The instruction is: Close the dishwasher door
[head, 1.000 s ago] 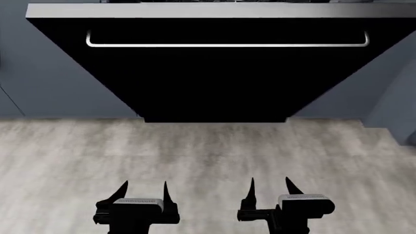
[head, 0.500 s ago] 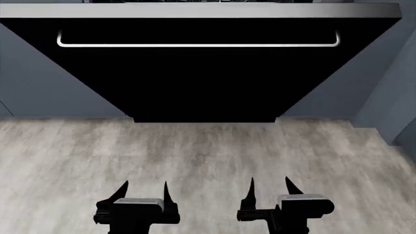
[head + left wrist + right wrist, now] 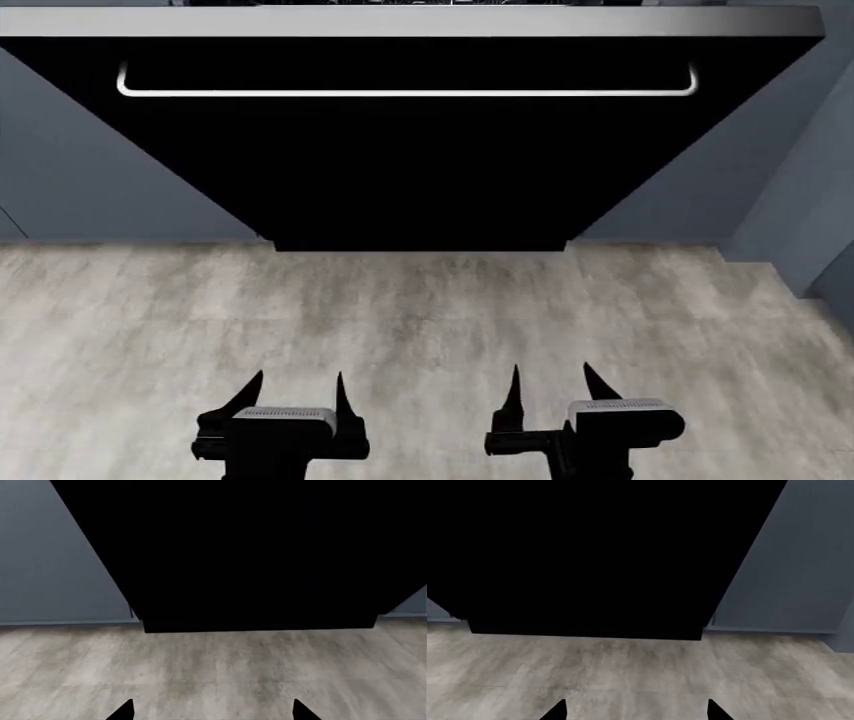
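The dishwasher door (image 3: 414, 170) is a large glossy black panel, leaning open toward me, with a long silver bar handle (image 3: 400, 92) and a brushed silver top edge (image 3: 414, 20). It fills the upper part of the left wrist view (image 3: 260, 555) and the right wrist view (image 3: 594, 555). My left gripper (image 3: 299, 383) and right gripper (image 3: 551, 374) are both open and empty. They hang low over the grey floor, well short of the door's lower edge. In the wrist views only the fingertips (image 3: 123, 711) (image 3: 714, 710) show.
Blue-grey cabinet fronts flank the door at left (image 3: 94, 180) and right (image 3: 787, 180). A cabinet corner juts out at the right (image 3: 817, 268). Grey stone-look floor (image 3: 427, 310) lies between me and the door.
From one second ago to half a second ago the door shifted left in the head view but looks no nearer. Since then the scene holds still. Both grippers stay open.
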Motion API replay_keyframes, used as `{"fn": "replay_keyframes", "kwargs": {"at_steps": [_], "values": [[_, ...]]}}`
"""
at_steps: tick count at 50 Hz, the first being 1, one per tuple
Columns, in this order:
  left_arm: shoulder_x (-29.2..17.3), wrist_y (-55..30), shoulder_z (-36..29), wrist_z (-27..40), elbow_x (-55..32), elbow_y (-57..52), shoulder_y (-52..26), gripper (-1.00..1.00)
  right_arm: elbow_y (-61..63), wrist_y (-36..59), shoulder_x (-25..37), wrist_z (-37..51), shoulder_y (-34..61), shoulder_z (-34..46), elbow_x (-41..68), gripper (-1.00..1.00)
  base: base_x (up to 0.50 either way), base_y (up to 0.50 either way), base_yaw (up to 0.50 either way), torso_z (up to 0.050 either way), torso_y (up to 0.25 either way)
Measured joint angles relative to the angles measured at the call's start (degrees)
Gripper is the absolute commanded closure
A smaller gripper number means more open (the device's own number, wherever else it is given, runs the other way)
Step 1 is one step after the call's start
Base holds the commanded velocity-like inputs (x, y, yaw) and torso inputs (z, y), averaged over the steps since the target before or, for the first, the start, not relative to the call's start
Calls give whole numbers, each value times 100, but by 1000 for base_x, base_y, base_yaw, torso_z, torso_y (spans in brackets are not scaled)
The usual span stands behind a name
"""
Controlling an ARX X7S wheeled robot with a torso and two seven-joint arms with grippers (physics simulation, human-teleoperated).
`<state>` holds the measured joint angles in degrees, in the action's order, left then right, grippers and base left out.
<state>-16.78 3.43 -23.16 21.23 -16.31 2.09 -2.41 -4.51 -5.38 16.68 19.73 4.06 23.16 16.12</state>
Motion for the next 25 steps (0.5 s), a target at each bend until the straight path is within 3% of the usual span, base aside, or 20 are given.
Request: {"fn": "replay_keyframes", "kwargs": {"at_steps": [25], "values": [[-24, 8, -35, 25, -28, 11, -14, -100, 6, 64, 14, 20, 29, 19, 96, -100, 64, 0, 0, 0, 0]]}}
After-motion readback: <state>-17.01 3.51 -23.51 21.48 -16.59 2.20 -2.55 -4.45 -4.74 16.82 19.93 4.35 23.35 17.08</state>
